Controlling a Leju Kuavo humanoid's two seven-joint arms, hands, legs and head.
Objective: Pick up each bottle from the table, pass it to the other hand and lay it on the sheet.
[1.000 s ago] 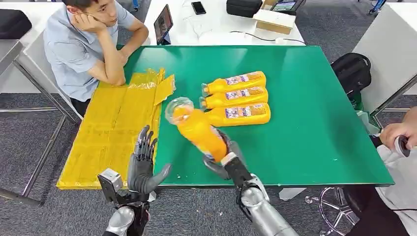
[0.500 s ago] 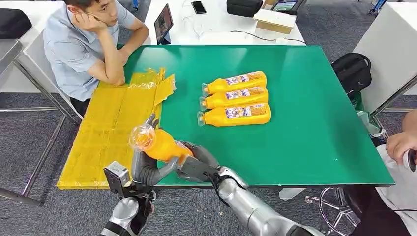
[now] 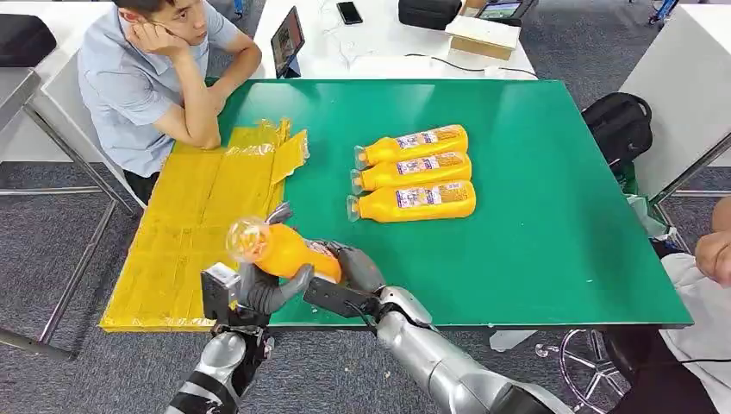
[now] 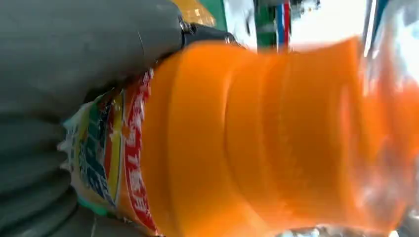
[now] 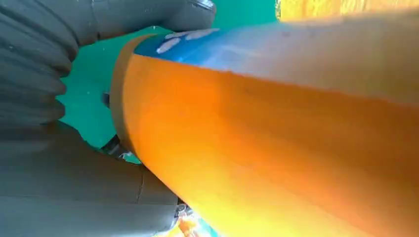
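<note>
An orange juice bottle (image 3: 280, 251) hangs tilted over the table's front left corner, its clear cap end toward the yellow sheet (image 3: 194, 216). My left hand (image 3: 263, 291) wraps it from below, thumb under it and fingers behind. My right hand (image 3: 349, 274) still grips its labelled end. Close up, the bottle (image 4: 257, 138) lies against my left hand (image 4: 74, 54), and the same bottle (image 5: 276, 138) lies in my right hand (image 5: 59, 173). Three more bottles (image 3: 414, 171) lie side by side in the middle of the green table (image 3: 534, 216).
A seated person (image 3: 146, 78) leans an elbow on the sheet's far end. Another person's hand (image 3: 714, 254) is at the right edge. A tablet (image 3: 287, 40) and boxes stand on the white table behind. A black bag (image 3: 616, 125) sits right of the table.
My right hand has carried the bottle left from the table's middle front to my left hand. The left hand's fingers have closed round it. Over the last half second only the right hand barely moved.
</note>
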